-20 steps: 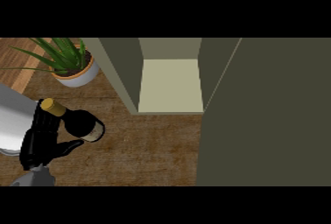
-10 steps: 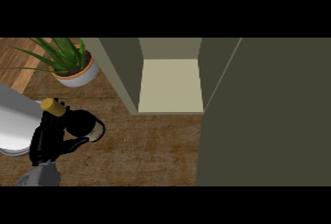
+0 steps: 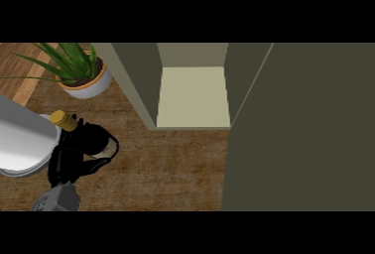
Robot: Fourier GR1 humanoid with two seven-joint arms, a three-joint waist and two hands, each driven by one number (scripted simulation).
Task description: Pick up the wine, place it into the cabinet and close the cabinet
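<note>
The wine bottle (image 3: 64,120) is dark with a gold cap and stands at the lower left of the head view. My left hand (image 3: 82,149) is curled round its body and hides most of it; the cap and neck show on one side of the fingers, the rounded base end on the other. The grey forearm (image 3: 57,198) comes in from the lower edge. The cabinet (image 3: 192,96) stands open to the right of the hand, its pale shelf bare. Its dark door (image 3: 307,129) swings out toward me on the right. My right hand does not show.
A potted green plant (image 3: 77,74) in a white pot stands on the wooden counter (image 3: 168,173) behind the hand. A large pale grey rounded shape (image 3: 22,139) fills the left edge, right beside the bottle. The cabinet's side wall (image 3: 139,84) lies between plant and shelf.
My hand and the bottle have shifted a little to the right, toward the cabinet. The pale grey shape at the left edge has come further into view.
</note>
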